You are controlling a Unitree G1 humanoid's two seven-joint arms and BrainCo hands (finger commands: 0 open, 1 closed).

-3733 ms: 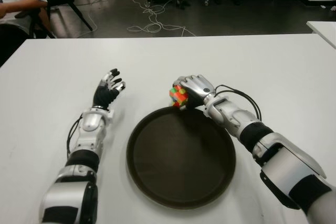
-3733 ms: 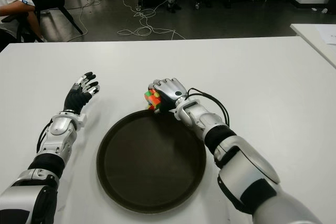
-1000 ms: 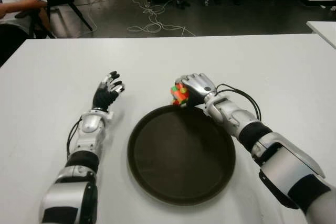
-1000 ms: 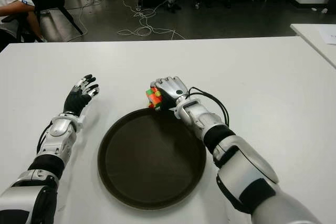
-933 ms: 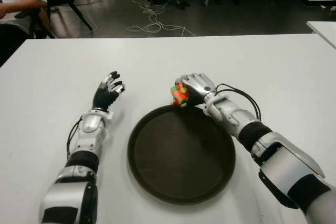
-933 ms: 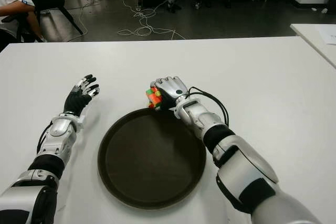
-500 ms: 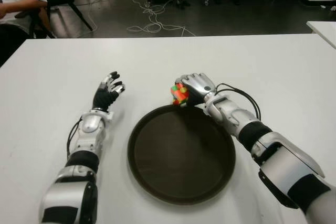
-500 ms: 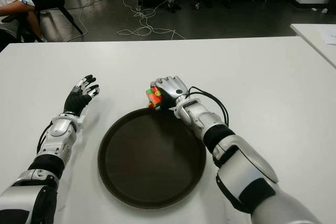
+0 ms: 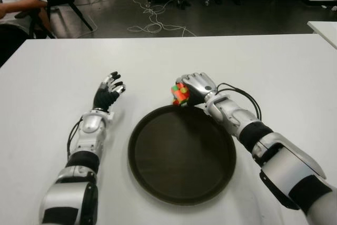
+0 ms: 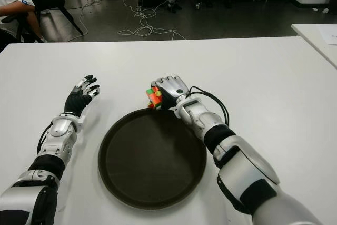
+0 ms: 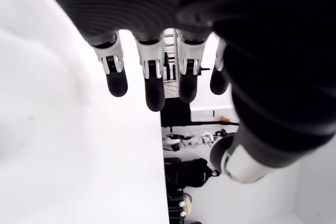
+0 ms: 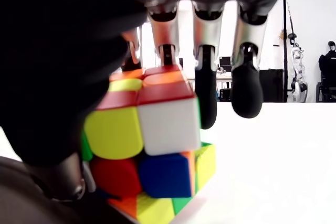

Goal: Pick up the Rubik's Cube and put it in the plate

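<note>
The Rubik's Cube (image 9: 179,94) is a small multicoloured cube at the far rim of the round dark plate (image 9: 138,167). My right hand (image 9: 196,87) covers it from the right and above. In the right wrist view the fingers (image 12: 206,90) curl over the Rubik's Cube (image 12: 152,145) and the thumb presses its other side. The cube's underside sits low against the plate's rim and the white table (image 9: 274,72). The inside of the plate holds nothing. My left hand (image 9: 108,92) shows to the left of the plate, its fingers (image 11: 149,80) spread and holding nothing.
A person (image 9: 16,3) sits on a chair beyond the table's far left corner. Cables (image 9: 152,22) lie on the dark floor behind the table. The corner of another white table (image 9: 324,27) shows at the far right.
Since 3.7 s ago the right hand with the cube has edged slightly toward the table's far side. Over the last second nothing has visibly moved.
</note>
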